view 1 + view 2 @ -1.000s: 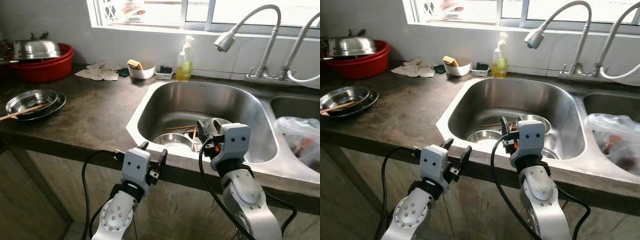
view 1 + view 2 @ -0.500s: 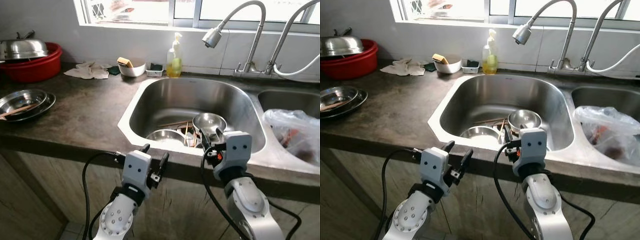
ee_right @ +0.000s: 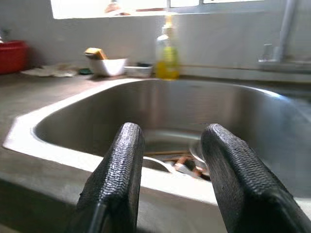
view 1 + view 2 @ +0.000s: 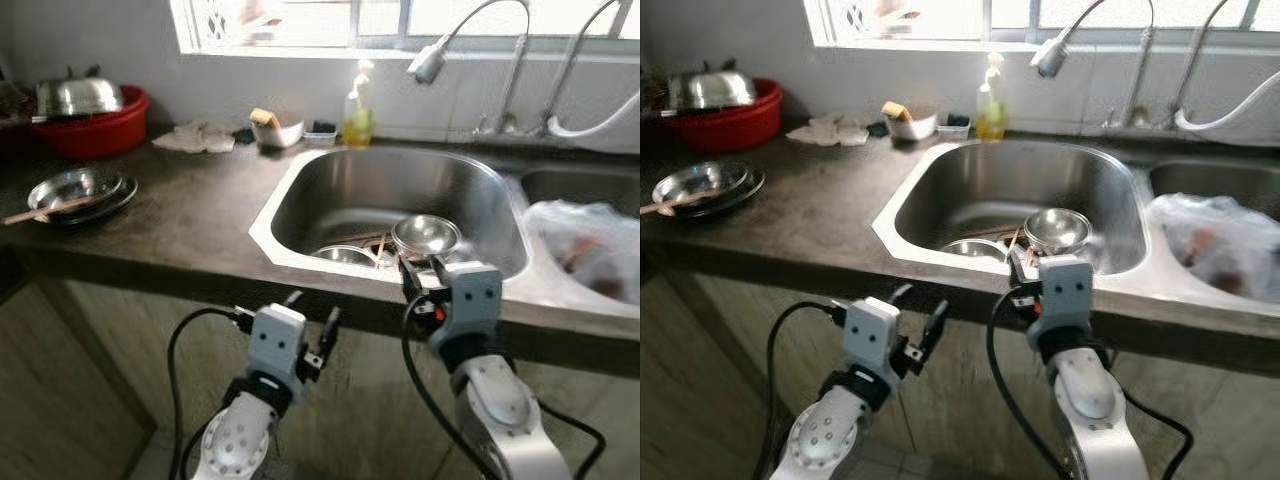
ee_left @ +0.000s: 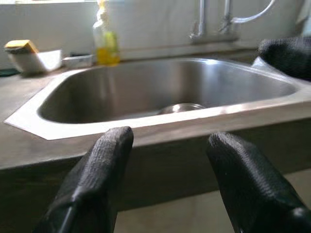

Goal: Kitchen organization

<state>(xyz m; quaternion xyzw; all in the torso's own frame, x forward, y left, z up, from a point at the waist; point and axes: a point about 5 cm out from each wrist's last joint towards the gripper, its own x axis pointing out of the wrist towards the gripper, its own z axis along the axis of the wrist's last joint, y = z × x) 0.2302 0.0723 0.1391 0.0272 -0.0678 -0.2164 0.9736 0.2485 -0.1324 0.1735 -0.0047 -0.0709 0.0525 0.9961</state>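
Observation:
A steel sink (image 4: 300, 205) is set in the dark counter. In it lie a steel bowl (image 4: 427, 234), a second bowl (image 4: 343, 255) and some chopsticks (image 4: 378, 245). My left gripper (image 4: 311, 305) hangs open in front of the counter's front edge, below the rim, with nothing in it. My right gripper (image 4: 420, 272) is open at the sink's front rim, level with the bowls, and also holds nothing. In the wrist views, the left gripper (image 5: 167, 141) and the right gripper (image 3: 170, 133) both face the basin with spread fingers.
Stacked steel plates (image 4: 75, 190) with a chopstick lie on the left counter. Behind them is a red basin (image 4: 95, 135) with a steel lid. A soap bottle (image 4: 358, 105), a sponge bowl (image 4: 275, 130) and a cloth (image 4: 200, 140) line the back. A plastic bag (image 4: 590, 245) lies in the right basin.
The whole view has shifted and blurred as the camera moved back from the counter. Both grippers keep the same open pose by the counter's front edge.

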